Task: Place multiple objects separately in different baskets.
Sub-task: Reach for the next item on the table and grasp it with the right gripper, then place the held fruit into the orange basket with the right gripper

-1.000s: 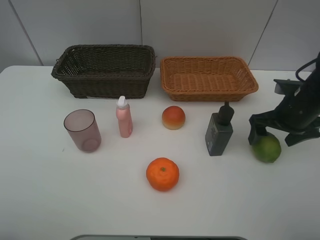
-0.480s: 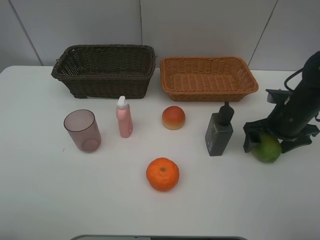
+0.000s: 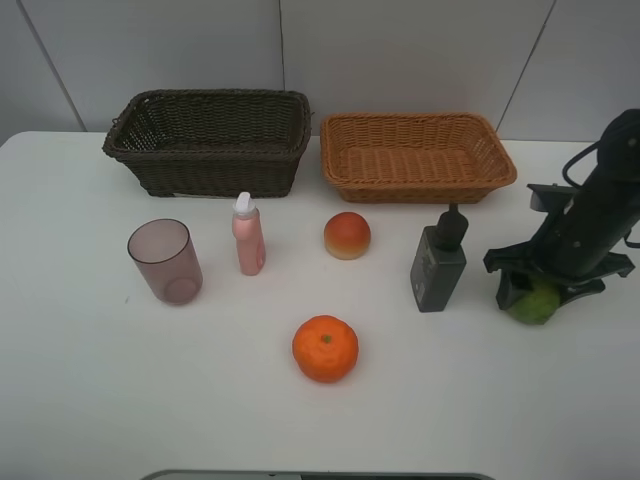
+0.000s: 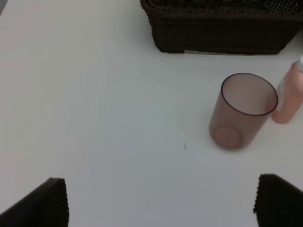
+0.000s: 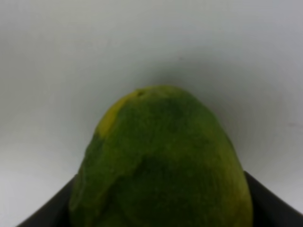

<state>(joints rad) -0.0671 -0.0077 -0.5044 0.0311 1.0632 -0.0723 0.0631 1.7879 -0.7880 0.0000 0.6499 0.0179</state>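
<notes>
The green lime (image 3: 536, 301) lies at the right of the table. My right gripper (image 3: 540, 290) is down over it, closed on it, with a finger on each side; the right wrist view shows the lime (image 5: 161, 161) filling the space between the fingers. My left gripper (image 4: 161, 203) is open and empty, short of the mauve cup (image 4: 244, 111), and is out of the exterior view. The cup (image 3: 165, 261), pink bottle (image 3: 248, 235), peach-like fruit (image 3: 347, 235), dark green pump bottle (image 3: 438, 262) and tangerine (image 3: 325, 348) stand on the table. The dark brown basket (image 3: 210, 128) and orange-tan basket (image 3: 417, 156) are at the back.
The pump bottle stands close to the left of the right gripper. The dark basket (image 4: 222, 28) and pink bottle (image 4: 291, 97) show in the left wrist view. A white wall runs behind the baskets.
My right gripper has moved down and slightly left over the lime, so its fingers now straddle it and hide most of it. Nothing else has moved.
</notes>
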